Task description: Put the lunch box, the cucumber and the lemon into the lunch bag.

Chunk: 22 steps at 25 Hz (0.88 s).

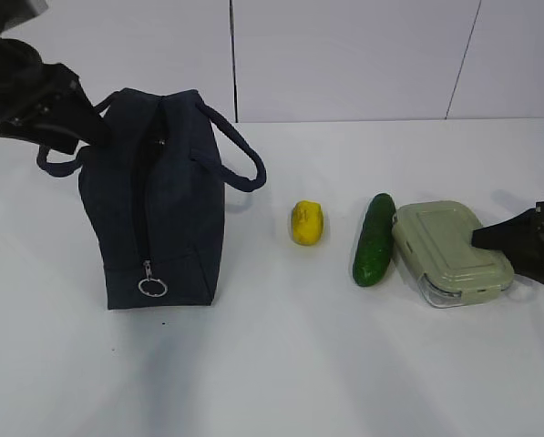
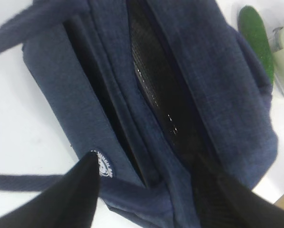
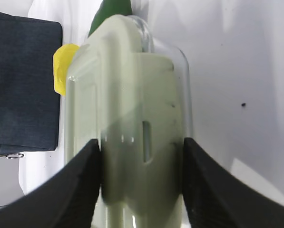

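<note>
While the lunch bag (image 2: 189,95) gapes, its white logo (image 2: 103,166) is unreadable.

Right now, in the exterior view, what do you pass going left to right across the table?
left gripper → lunch bag → lemon → cucumber → lunch box → right gripper
</note>
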Motion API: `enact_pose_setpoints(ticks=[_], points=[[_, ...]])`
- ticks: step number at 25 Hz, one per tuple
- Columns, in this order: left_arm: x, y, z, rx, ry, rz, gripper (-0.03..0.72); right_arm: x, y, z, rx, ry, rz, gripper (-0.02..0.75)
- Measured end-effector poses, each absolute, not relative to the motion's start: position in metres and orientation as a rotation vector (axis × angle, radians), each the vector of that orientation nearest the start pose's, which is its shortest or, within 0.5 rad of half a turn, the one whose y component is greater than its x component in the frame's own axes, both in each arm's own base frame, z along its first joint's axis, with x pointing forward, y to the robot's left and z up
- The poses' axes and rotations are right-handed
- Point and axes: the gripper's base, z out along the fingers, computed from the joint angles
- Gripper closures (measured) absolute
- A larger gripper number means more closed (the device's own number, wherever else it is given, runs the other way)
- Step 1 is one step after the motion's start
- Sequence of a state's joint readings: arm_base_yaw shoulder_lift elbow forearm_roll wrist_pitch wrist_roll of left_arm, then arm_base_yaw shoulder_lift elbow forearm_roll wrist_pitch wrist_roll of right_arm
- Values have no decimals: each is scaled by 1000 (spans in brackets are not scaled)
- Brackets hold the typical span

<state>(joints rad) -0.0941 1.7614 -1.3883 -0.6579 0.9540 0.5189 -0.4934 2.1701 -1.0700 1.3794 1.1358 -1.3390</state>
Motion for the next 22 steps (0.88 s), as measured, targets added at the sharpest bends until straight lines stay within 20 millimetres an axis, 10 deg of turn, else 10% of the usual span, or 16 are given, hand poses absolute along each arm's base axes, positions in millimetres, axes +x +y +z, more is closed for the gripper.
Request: enact_pose_setpoints(ticks=[7,13,22], points=[[373,-93,242,482,2694,-595,301,346,-94,93,221,2314,1269,346],[375,-86,243,557,2721,-480,648,346,-94,93,230,2315,1272,346],[375,-74,259,642,2812,-284,676,346,-94,92,230,2317,1273,346]])
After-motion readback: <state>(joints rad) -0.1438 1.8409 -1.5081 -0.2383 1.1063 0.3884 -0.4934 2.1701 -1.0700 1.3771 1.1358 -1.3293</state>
